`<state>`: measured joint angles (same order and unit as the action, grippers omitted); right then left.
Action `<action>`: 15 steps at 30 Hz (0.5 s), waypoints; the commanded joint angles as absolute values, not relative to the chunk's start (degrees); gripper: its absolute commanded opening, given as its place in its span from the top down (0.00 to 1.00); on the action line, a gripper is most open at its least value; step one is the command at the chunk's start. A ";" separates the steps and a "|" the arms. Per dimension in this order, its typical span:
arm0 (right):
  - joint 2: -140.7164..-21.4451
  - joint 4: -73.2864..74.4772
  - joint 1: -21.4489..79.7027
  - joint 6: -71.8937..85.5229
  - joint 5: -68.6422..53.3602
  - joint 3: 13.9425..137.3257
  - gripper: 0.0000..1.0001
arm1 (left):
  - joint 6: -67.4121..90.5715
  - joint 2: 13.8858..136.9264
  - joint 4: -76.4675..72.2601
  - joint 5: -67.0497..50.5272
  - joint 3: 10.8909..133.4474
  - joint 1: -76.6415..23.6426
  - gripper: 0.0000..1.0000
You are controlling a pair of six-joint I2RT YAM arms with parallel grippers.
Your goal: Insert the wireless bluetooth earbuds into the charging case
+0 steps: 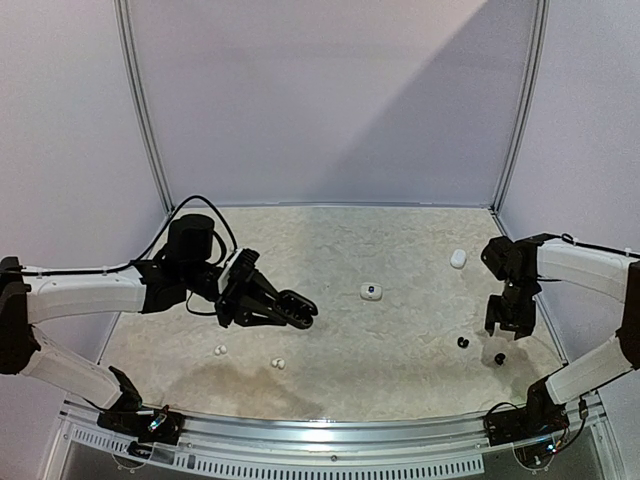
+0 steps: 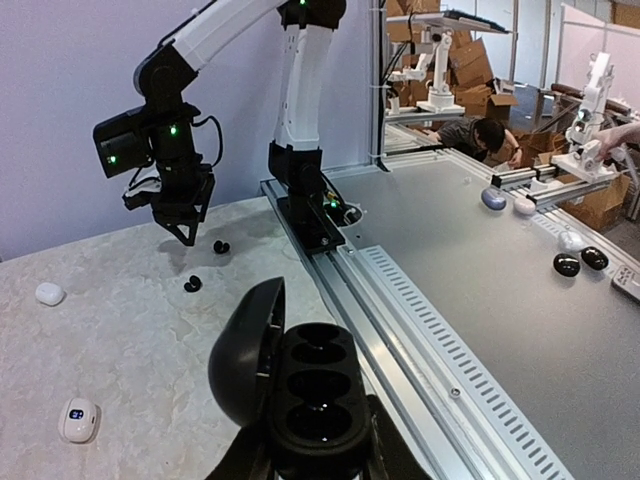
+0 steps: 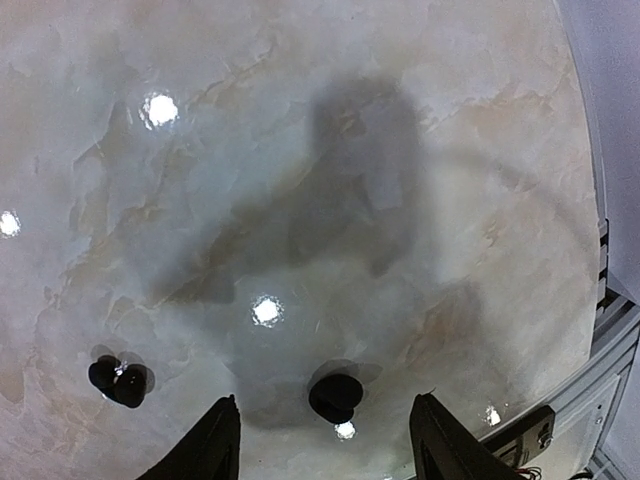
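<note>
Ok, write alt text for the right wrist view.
A black earbud lies on a marbled table between the fingertips of the open right claw, untouched. A second black earbud lies apart, farther left in frame.

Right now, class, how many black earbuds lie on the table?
2. One black earbud lies below the right gripper, between its open fingers; the second black earbud lies just beside it, nearer the middle of the table. More could be hidden from view.
</note>
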<state>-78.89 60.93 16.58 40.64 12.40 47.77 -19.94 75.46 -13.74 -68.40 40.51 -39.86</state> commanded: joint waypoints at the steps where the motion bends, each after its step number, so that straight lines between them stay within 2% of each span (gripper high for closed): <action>1: -81.44 59.24 15.79 40.76 12.01 46.26 0.40 | -21.39 74.44 -11.37 -68.55 41.76 -39.91 1.00; 5: -83.65 55.91 14.39 41.90 9.81 43.73 0.38 | -21.06 73.49 -10.80 -67.38 41.57 -39.75 1.00; 15: -83.33 52.61 13.86 45.50 6.25 39.07 0.53 | -20.92 72.51 -9.97 -66.26 41.75 -39.13 1.00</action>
